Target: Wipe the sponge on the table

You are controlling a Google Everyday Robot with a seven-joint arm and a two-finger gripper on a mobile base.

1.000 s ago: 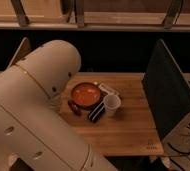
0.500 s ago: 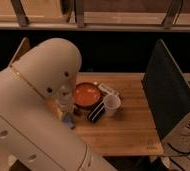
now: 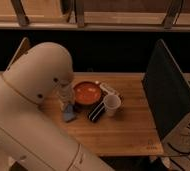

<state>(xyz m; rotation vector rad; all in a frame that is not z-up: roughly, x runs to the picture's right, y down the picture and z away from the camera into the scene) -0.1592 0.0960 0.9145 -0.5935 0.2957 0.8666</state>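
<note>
The sponge (image 3: 69, 116) is a small blue-grey pad held in my gripper over the light wooden table (image 3: 133, 130), just left of the orange bowl (image 3: 86, 93). My gripper (image 3: 66, 101) hangs straight down from the big white arm (image 3: 33, 95), shut on the sponge. The arm's bulk hides the table's left part.
A white cup (image 3: 111, 104) stands right of the bowl, with a black striped rectangular object (image 3: 95, 112) lying in front of it. A small white item (image 3: 108, 89) lies behind the cup. A dark upright panel (image 3: 168, 90) closes the table's right side, and a wooden panel (image 3: 19, 52) the left.
The arm has drawn back to the left, uncovering the gripper and the sponge below it. Over the last half second the gripper has moved sideways.
</note>
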